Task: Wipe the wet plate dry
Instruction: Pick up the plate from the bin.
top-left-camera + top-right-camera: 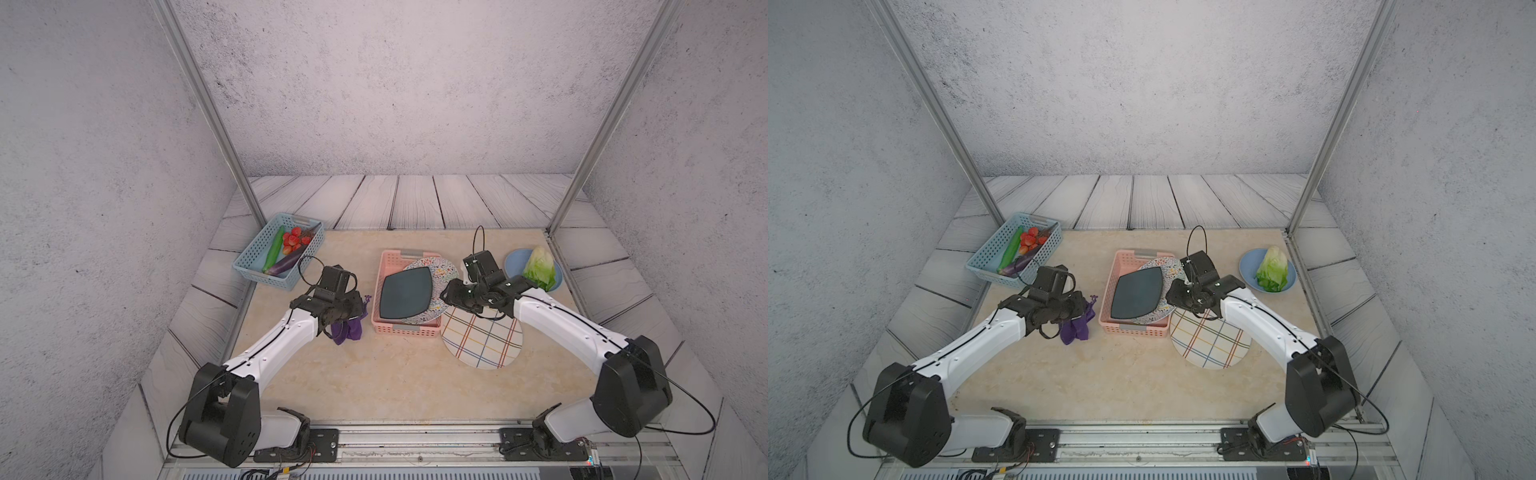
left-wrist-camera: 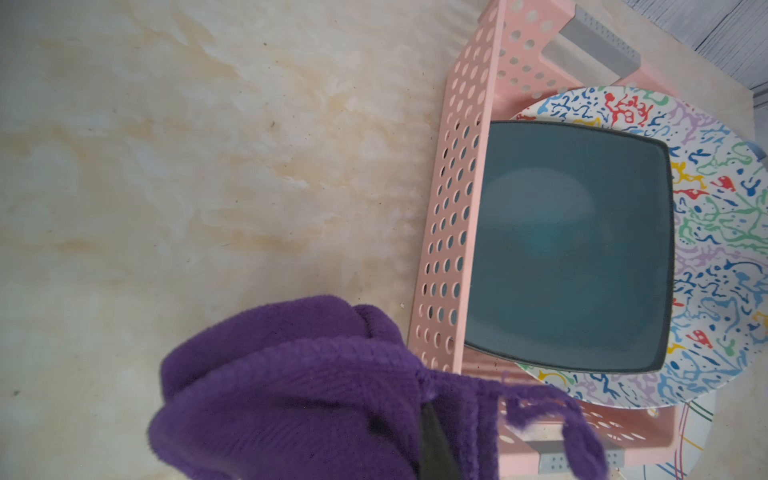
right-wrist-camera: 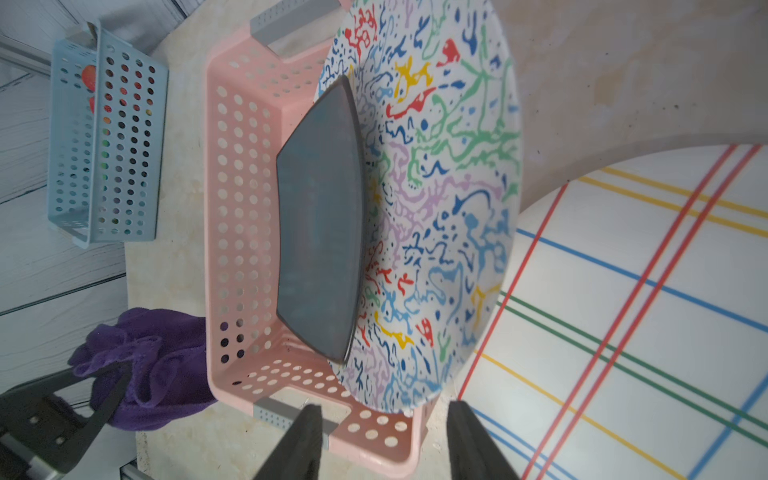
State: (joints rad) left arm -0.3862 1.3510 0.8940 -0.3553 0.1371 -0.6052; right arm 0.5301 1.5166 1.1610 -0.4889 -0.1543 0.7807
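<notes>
Pinching purple cloth (image 2: 291, 386), left gripper (image 1: 340, 320) hung left of pink basket (image 1: 386, 328). Right gripper (image 3: 384, 411) hovered, fingers (image 3: 305, 436) spread, empty, over far edge of plaid plate (image 1: 482, 340), flat on table (image 1: 374, 374) right of basket. Plate could slide unheld under wipe; right fingers could clip squiggle plate (image 1: 440, 270) overhanging basket rim.

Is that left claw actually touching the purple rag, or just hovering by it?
Touching. In the left wrist view the purple cloth is bunched tightly around the black finger of the left gripper, whose jaws are shut on it.
</notes>
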